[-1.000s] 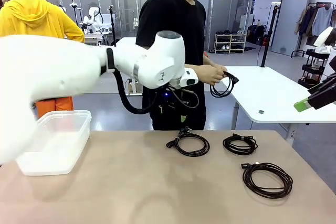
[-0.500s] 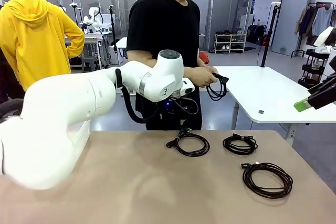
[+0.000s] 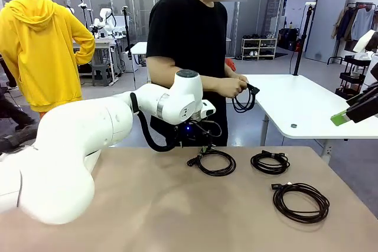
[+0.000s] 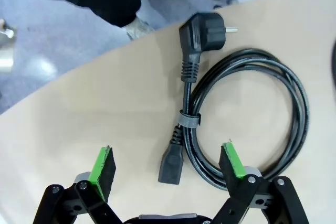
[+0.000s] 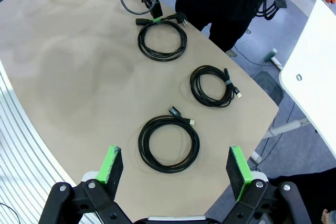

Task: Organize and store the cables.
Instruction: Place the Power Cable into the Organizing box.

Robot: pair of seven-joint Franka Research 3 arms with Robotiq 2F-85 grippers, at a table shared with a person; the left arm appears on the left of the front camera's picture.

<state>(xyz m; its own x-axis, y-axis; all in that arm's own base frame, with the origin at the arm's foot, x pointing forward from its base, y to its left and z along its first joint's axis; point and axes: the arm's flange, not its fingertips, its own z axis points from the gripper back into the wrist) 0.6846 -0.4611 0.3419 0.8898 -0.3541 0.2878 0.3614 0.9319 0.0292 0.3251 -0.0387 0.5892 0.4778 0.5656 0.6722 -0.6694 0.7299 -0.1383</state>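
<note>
Nothing looked stored yet. The left gripper (image 4: 167, 162) hung wide open and empty over the far-left power cord (image 4: 295, 103). Two coiled cables (image 5: 195, 85) lay right of it, and a fourth cable (image 3: 253, 89) was in the person's hands (image 3: 231, 85). The right gripper (image 5: 175, 164) gaped empty too.

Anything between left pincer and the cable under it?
Nothing: in the left wrist view the open left pincer faces the tied cable directly, bare tabletop around it.

three cables (image 3: 271, 156) on table (image 3: 147, 205) | left end effector (image 4: 167, 160) over leftmost | person (image 3: 183, 39) behind
</note>
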